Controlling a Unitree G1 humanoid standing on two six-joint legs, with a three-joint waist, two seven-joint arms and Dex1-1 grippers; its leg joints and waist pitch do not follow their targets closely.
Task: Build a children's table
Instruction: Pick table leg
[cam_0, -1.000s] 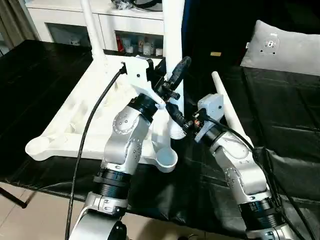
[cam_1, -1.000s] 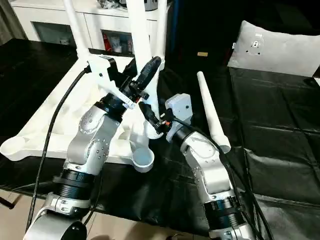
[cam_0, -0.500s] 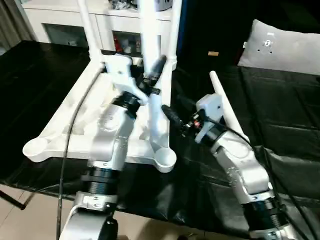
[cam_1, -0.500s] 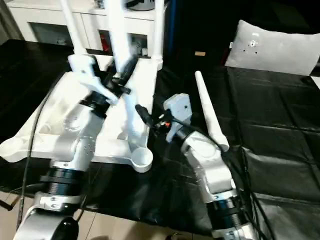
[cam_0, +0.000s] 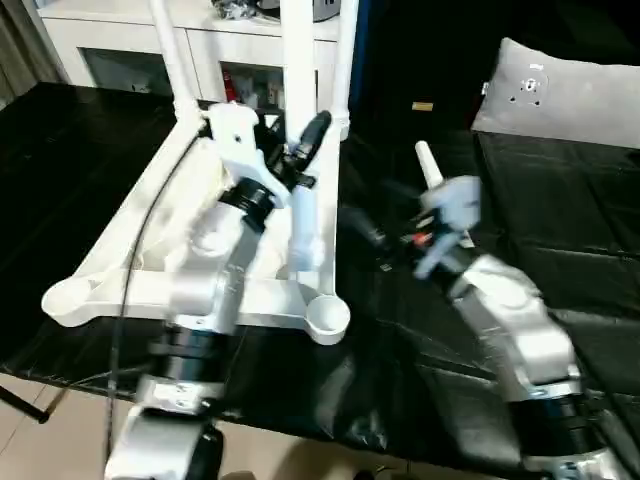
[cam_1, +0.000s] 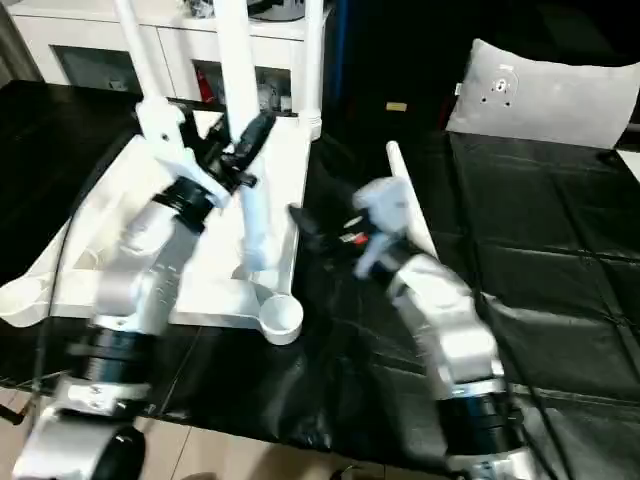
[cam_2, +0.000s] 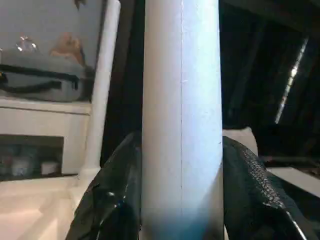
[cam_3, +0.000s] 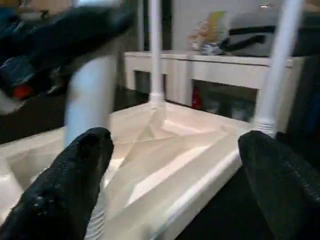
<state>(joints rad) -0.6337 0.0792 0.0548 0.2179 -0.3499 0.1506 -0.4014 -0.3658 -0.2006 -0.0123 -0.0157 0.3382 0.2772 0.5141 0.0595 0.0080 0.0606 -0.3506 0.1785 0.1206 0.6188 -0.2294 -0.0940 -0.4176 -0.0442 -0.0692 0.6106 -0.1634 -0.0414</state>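
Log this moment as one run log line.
left gripper: shut on leg | right gripper: open, empty | tabletop: upside down | spare leg: lying on black surface

Bench (cam_0: 560, 200) covered in black sheeting, creased. White table top (cam_0: 130, 290) laid upside down on bench, ribbed underside up, round corner socket (cam_0: 327, 320) at near edge. Loose white leg (cam_1: 405, 200) laid on black covering beside table top. Grey pillow (cam_0: 565, 95) seen at far right of bench.
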